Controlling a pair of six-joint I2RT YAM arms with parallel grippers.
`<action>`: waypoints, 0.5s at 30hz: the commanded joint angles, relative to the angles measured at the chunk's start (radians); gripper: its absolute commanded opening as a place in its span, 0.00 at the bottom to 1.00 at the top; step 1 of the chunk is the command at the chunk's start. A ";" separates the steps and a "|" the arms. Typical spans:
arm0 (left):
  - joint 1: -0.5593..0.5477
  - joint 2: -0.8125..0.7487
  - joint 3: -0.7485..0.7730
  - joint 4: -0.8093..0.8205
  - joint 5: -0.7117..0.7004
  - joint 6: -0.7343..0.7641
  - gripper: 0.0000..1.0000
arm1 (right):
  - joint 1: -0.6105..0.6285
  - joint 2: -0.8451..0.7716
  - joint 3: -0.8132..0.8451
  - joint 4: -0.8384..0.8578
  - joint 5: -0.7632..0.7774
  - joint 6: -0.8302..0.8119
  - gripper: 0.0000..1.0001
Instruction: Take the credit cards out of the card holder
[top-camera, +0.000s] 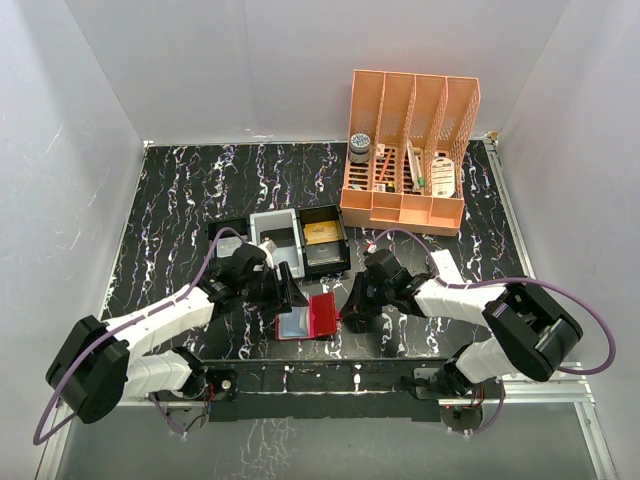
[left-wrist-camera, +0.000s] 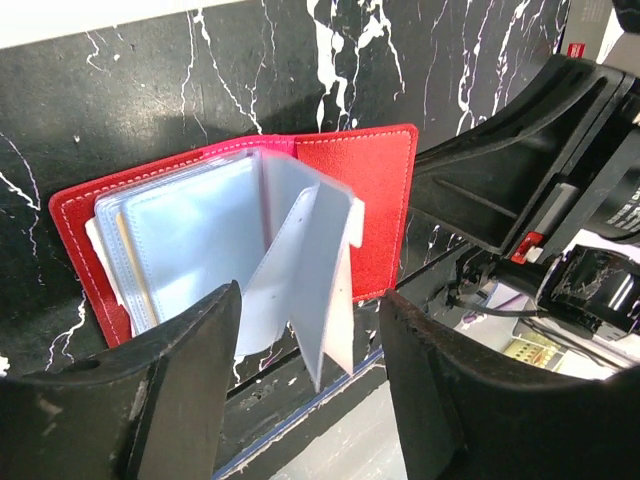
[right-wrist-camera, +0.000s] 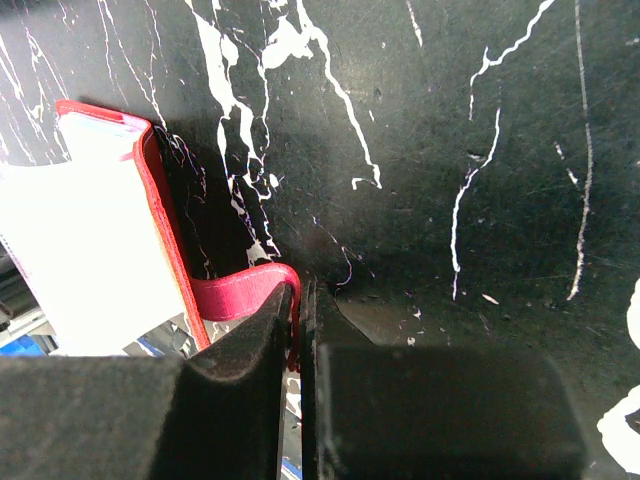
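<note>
The red card holder (top-camera: 322, 314) lies open near the table's front edge, its clear sleeves (left-wrist-camera: 310, 270) fanned upward. The front sleeve looks pale blue, with a tan edge behind it. My left gripper (left-wrist-camera: 310, 345) is open and straddles the lower corners of the sleeves. Its fingers (left-wrist-camera: 190, 390) stand apart from the sleeves on both sides. My right gripper (right-wrist-camera: 303, 310) is shut on the holder's red tab (right-wrist-camera: 240, 290) at the holder's right side (top-camera: 352, 312). In the right wrist view the holder's cover (right-wrist-camera: 158, 200) stands on edge.
A black compartmented tray (top-camera: 325, 240) with a grey insert sits just behind the holder. An orange desk organiser (top-camera: 405, 150) stands at the back right. A small white box (top-camera: 446, 266) lies beside the right arm. The table's front edge runs just below the holder.
</note>
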 joint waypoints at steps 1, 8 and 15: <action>-0.007 -0.017 0.045 -0.100 -0.047 0.021 0.57 | -0.006 0.014 0.022 -0.016 0.034 -0.009 0.00; -0.007 -0.031 -0.014 0.052 0.048 -0.014 0.56 | -0.005 0.017 0.022 -0.016 0.033 -0.009 0.00; -0.017 0.083 -0.032 0.303 0.223 -0.063 0.51 | -0.006 0.015 0.022 -0.011 0.025 -0.006 0.00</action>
